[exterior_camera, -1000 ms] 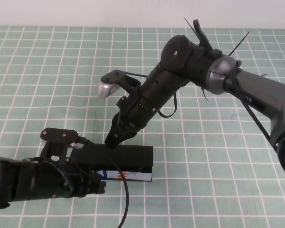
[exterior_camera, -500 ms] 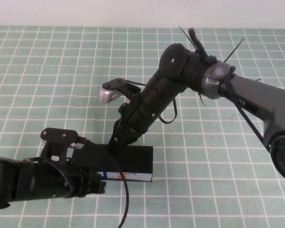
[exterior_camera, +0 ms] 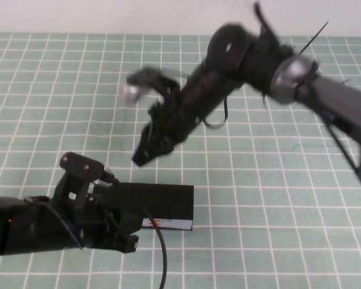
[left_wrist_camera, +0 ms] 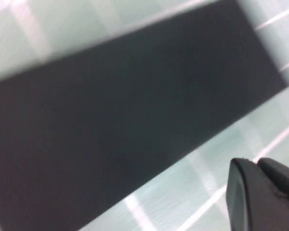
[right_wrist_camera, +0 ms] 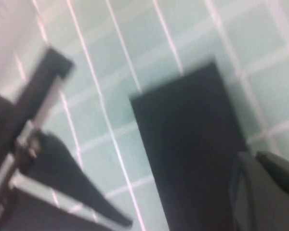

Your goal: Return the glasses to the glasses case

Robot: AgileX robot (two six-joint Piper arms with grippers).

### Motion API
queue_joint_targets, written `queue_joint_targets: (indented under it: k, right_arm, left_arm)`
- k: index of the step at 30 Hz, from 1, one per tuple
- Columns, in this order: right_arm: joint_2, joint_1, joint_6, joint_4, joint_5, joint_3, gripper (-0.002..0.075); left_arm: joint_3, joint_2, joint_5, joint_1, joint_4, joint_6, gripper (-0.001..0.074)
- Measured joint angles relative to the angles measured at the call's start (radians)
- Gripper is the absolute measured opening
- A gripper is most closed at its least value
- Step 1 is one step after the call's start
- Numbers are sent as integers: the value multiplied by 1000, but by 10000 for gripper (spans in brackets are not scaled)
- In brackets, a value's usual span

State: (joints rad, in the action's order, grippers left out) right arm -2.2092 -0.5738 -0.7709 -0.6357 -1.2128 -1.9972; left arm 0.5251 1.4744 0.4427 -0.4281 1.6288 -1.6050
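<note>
- Foreground holds the left gripper, low at the near left of the green grid-patterned table, its tip right at the near front corner of the glasses case. Its fingers are closed but hidden among the dark arm parts, so I cannot tell whether they touch the case.
- Case lies flat just beyond that gripper, near the middle of the table, lid down: the high view and the left wrist view both show an unbroken black top, with a strip of the white printed front edge showing at its near side.
- Glasses are not visible anywhere on the table or in either gripper; by my reading they sit inside the closed case, though nothing here confirms it.
- Farther back, the right gripper hangs in the air above and beyond the case, well clear of the lid, fingers pressed together and carrying nothing.
- Judged progress: the task looks finished or very nearly so. What seems left is only for both arms to clear the case.
</note>
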Motion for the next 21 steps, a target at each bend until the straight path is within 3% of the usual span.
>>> queue_joint_targets:
  k: [6,12,16,21]
  right_arm:
    - [124,0,0,-8,-8,-79,-13]
    - [257,0,0,-24,-22,-90,-13]
    - [342,-11,5,21,-30,-90,-13]
    - [448,-81,69,180,-38,-83,-13]
  left_arm:
    - [13,-186,71,0,-63,-9,-2]
    - [100,-361,403,0,-345,29,-2]
    - [128,-388,545,0,-672,240,-2]
    - [134,-388,548,0,-1002,542,-2]
